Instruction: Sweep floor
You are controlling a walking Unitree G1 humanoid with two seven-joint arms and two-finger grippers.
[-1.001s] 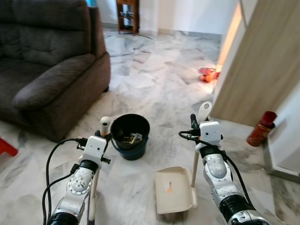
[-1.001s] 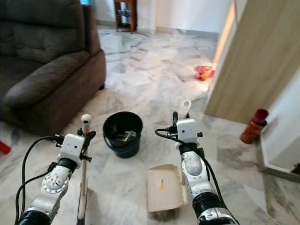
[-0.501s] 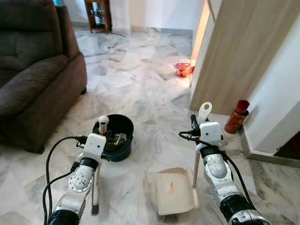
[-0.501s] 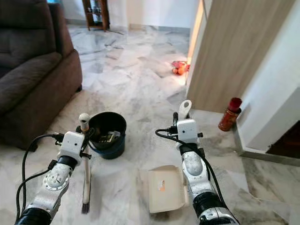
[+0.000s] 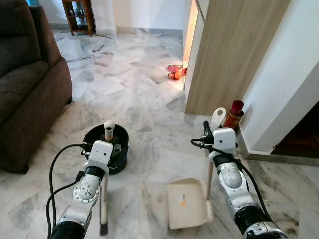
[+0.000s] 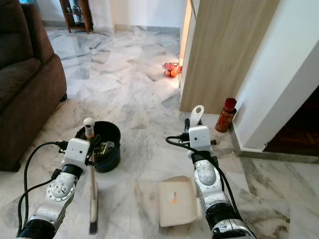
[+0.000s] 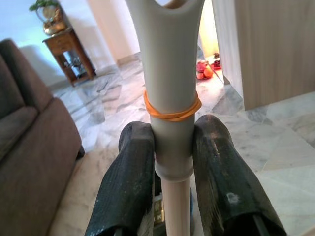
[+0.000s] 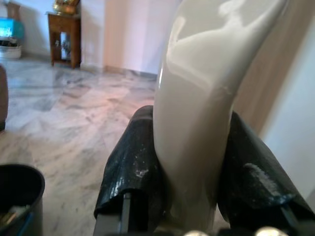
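Observation:
My left gripper (image 7: 172,147) is shut on the broom handle (image 5: 105,194), a pale stick with an orange band near its top; the dark brush tip (image 5: 103,229) hangs just above the marble floor. My right gripper (image 8: 189,162) is shut on the cream handle of the dustpan (image 5: 186,203), which rests flat on the floor in front of me, with a small orange scrap on its tray. A black bucket (image 5: 118,153) with litter inside stands just beyond the broom handle.
A brown sofa (image 5: 25,94) fills the left side. A wooden cabinet side (image 5: 229,55) and white wall stand to the right, with a red bottle (image 5: 233,114) at their foot. Orange and red items (image 5: 174,72) lie on the floor farther off. A dark doorway opens at far right.
The camera has turned to the right: sofa and bucket have slid left, the white wall and dark doorway have come into view. Both grippers keep their hold on broom and dustpan.

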